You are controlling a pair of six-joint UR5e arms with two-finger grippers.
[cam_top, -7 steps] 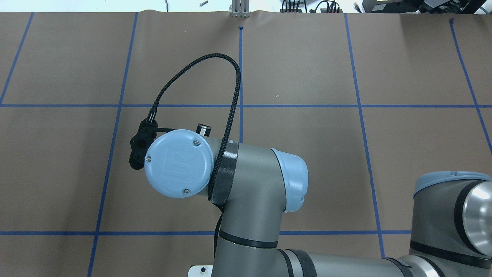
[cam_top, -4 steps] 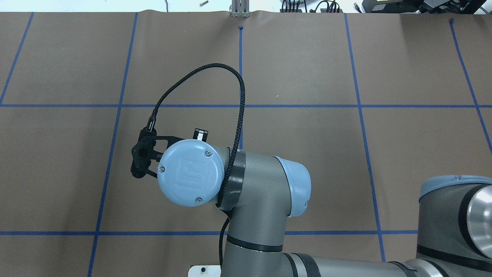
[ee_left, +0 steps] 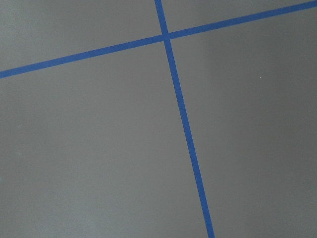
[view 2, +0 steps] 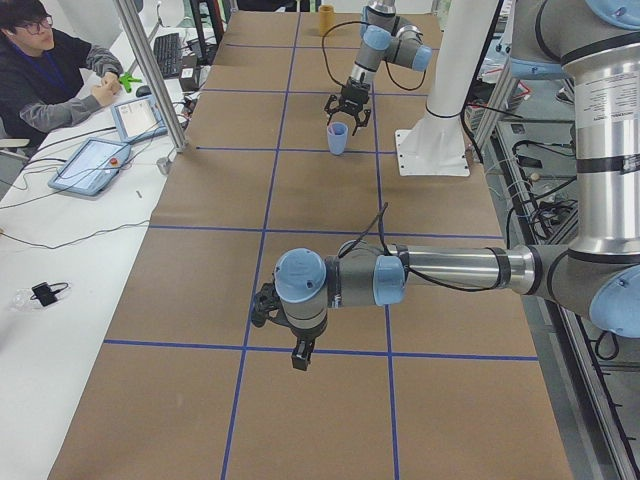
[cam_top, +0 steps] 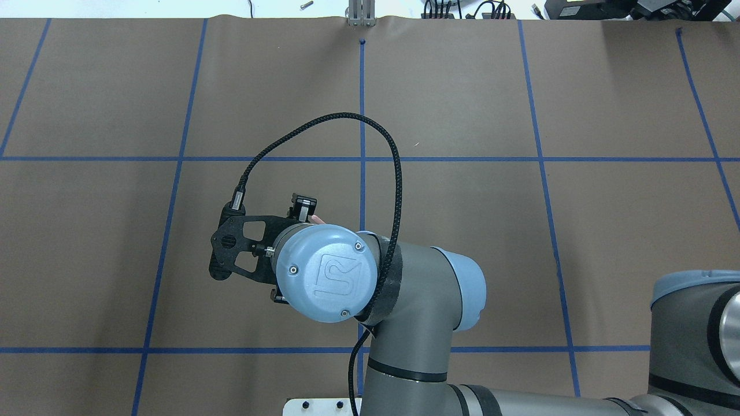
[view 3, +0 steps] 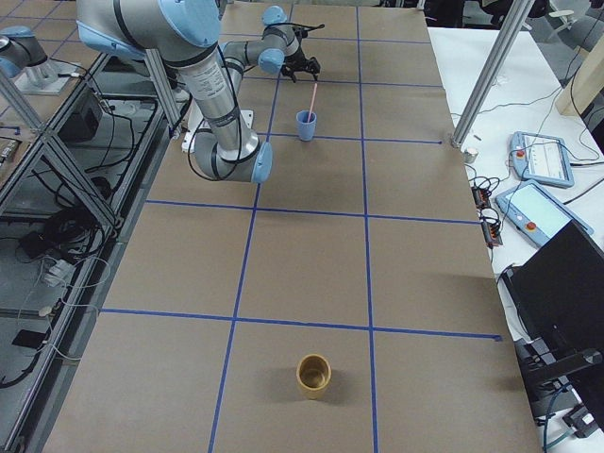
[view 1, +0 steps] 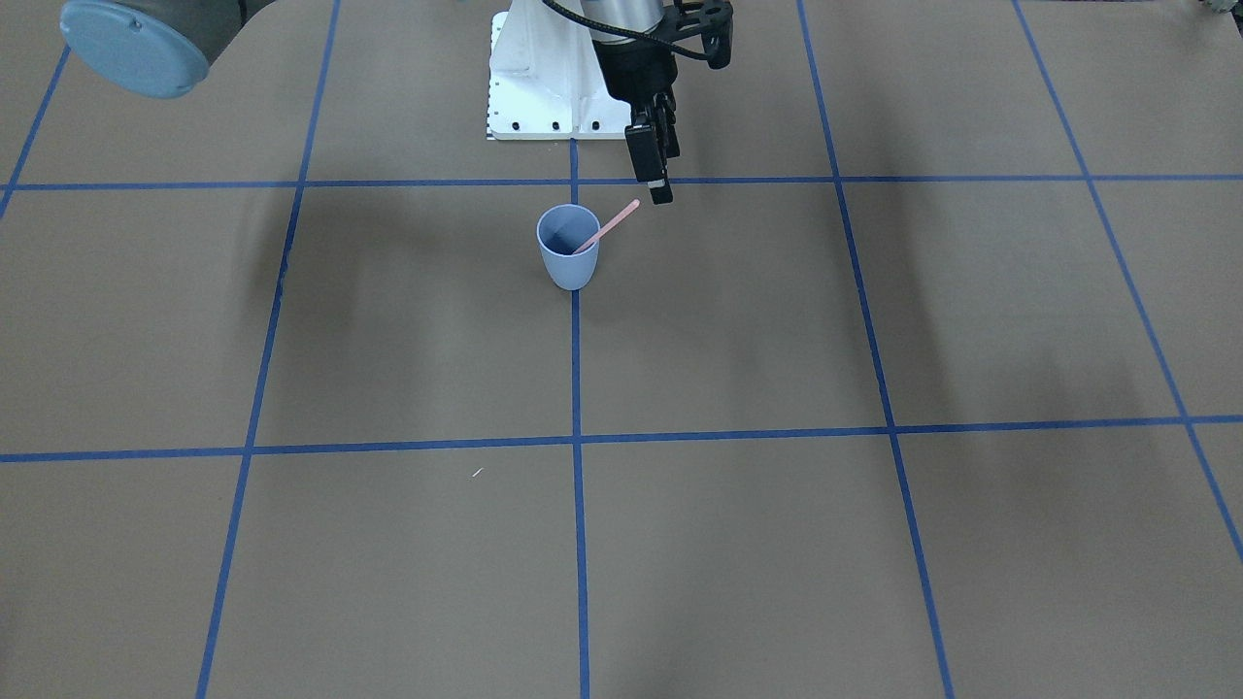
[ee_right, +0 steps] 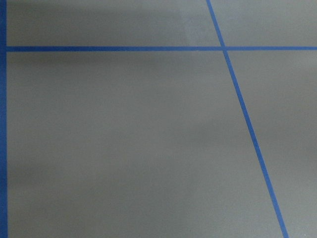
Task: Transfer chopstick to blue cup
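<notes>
Since the chopstick [view 1: 606, 229] leans in the cup [view 1: 568, 254] on the table [view 1: 874, 320], its top just beside the right end effector [view 1: 657, 189], apparently spread wide, placing looks done; next that arm should lift clear without nudging the stick. Left end effector [view 2: 299, 358]: empty, hanging still above the table; cannot tell whether it is open or closed.

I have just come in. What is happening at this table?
The right gripper hangs just beside the blue cup. The pink chopstick already leans in the cup, lower end inside, upper end over the rim near the gripper; a small gap seems to separate them. The left gripper hangs over the table, far from the cup.
</notes>
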